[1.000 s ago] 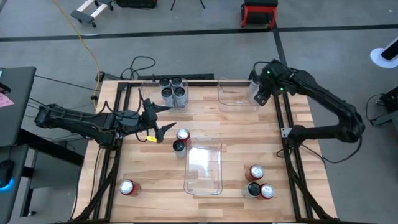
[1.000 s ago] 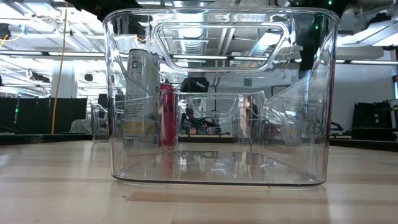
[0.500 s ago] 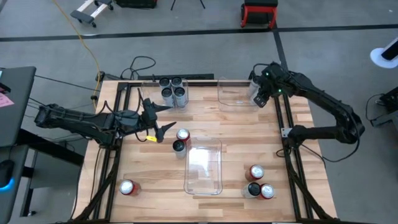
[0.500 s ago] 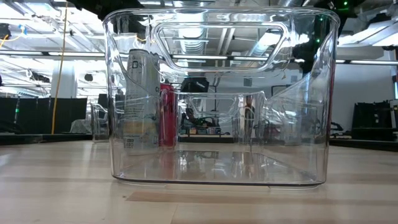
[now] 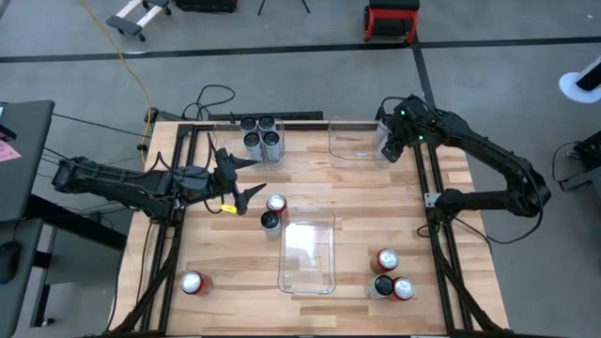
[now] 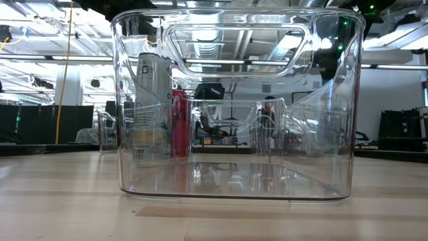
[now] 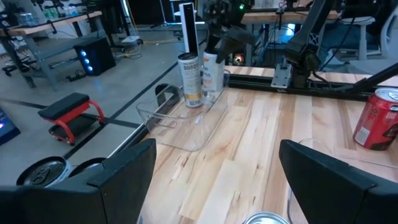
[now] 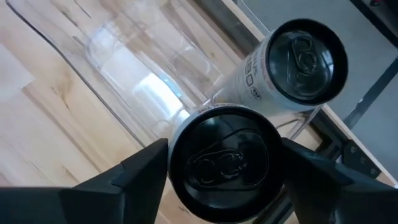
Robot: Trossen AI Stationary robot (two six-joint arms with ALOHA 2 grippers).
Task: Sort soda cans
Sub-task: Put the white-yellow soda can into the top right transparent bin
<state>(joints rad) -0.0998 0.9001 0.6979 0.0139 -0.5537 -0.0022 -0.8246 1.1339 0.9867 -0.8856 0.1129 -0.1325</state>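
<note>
Right tool [image 8: 221, 163] around silver can [image 8: 225, 163], possibly loosening

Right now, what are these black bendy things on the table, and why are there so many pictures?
They are two robot arms sorting soda cans on a wooden table. One camera looks down from above, one sits at table height, and one rides on each wrist. The left gripper waits open near a red can. The right gripper is at the far-right clear bin, its fingers around a light can with a dark top, beside another like it. Four dark-topped light cans stand together at the back; more cans wait at the front. A middle bin is empty.
</note>
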